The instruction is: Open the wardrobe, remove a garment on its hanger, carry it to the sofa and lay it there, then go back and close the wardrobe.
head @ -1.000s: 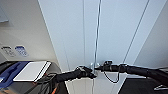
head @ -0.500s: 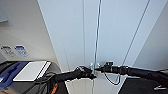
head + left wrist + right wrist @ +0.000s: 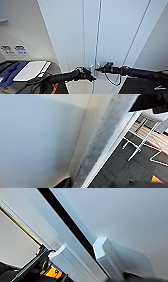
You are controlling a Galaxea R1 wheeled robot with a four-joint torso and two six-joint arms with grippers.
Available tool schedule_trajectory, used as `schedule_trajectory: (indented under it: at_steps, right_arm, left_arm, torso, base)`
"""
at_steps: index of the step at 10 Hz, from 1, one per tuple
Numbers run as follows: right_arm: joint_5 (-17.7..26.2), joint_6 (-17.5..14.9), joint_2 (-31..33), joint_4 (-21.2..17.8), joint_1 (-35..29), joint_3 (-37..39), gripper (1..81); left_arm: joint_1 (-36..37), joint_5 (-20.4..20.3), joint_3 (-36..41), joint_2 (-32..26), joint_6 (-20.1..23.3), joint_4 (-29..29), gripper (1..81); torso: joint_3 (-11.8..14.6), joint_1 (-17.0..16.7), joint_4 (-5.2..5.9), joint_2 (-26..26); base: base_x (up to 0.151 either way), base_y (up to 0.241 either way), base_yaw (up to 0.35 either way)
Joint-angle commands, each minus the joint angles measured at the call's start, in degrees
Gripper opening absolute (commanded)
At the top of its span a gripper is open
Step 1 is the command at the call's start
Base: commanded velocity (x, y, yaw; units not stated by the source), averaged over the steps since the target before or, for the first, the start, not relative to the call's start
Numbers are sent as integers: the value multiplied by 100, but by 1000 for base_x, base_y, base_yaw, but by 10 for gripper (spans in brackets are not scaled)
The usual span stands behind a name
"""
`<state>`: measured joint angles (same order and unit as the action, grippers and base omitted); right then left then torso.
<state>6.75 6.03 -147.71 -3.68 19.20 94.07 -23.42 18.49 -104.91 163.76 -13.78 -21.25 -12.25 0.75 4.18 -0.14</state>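
The wardrobe (image 3: 75, 32) stands right in front of me, tall and white, and a thin seam (image 3: 97, 37) runs between its two doors. Two small white handles (image 3: 91, 67) sit side by side at that seam. My left gripper (image 3: 90, 77) reaches in from the left to just below the left handle. My right gripper (image 3: 97, 69) comes from the right and points at the right handle (image 3: 98, 65). In the right wrist view both handles (image 3: 107, 255) show close up, with a dark gap (image 3: 67, 220) between the doors. The left wrist view looks along the white door face (image 3: 32, 139).
To the left of the wardrobe is a pale wall with two small labels (image 3: 15, 50). Below them lies a white board (image 3: 31, 70) beside a blue object (image 3: 10, 72). The left wrist view shows dark carpet (image 3: 120, 171) and white chair legs (image 3: 140, 141).
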Motion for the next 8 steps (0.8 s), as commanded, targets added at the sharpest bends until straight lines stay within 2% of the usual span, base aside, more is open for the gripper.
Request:
schedule_trajectory:
  at_steps: [1, 3, 5, 8]
  right_arm:
    - [168, 29, -191, -150, -789, -505, 811]
    - [177, 29, -156, -150, -772, -549, 811]
    - [177, 29, 20, -159, -764, -734, 811]
    - [168, 29, 301, -159, -632, -1102, 811]
  left_arm:
    - [430, -768, 1465, 290, 77, 25, 811]
    - [184, -847, 1394, 246, 77, -187, 811]
    - [131, -1278, 1517, 131, 77, -195, 811]
    - [96, -1296, 1823, -96, 77, -178, 811]
  torso:
    - [0, -2, 0, -2]
    - [0, 0, 0, 0]
    - [0, 0, 0, 0]
    - [0, 0, 0, 0]
  base:
    - [0, 0, 0]
    - [0, 0, 0]
    - [0, 0, 0]
    - [0, 0, 0]
